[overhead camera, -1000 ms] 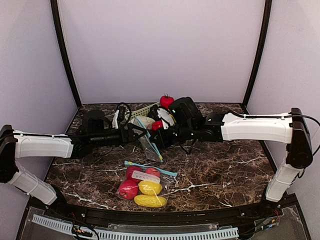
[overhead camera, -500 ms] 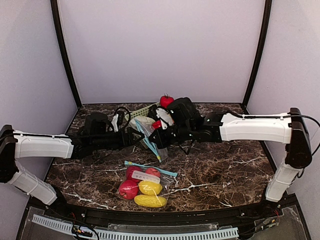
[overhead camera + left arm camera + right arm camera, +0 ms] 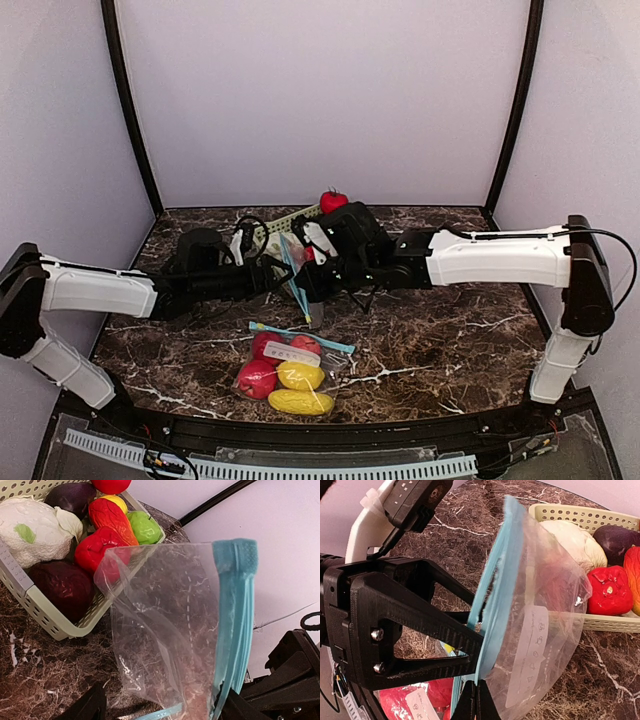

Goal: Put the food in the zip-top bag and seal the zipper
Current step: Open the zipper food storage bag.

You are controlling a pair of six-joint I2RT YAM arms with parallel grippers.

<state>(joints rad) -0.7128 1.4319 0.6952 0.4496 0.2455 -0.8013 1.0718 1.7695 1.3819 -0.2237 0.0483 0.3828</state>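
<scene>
Table [image 3: 450, 330]: marbled, all the action is at mid to far centre.
Basket [image 3: 50, 622]: at the far middle, loaded with food [image 3: 107, 515]. It holds a pale cabbage [image 3: 35, 530], a dark purple piece [image 3: 70, 495], a red pepper [image 3: 102, 547], green and yellow pieces, and a red one on top. None of it is bagged yet.
Filled bag [image 3: 285, 372]: flat near the front edge, red and yellow pieces inside, teal zipper strip across its far end. Can't tell if it's sealed.
Empty bag [image 3: 170, 630]: held up on edge between the two tools, just beside the basket, nothing in it.
Right tool [image 3: 474, 700]: clenched on the empty bag's teal zipper edge.
Left tool [image 3: 162, 707]: spread wide, a finger on either side of the bag, not gripping.
My read: one bag loaded, the second barely started. Its mouth needs opening, then the basket food goes in, then the zipper gets closed.
</scene>
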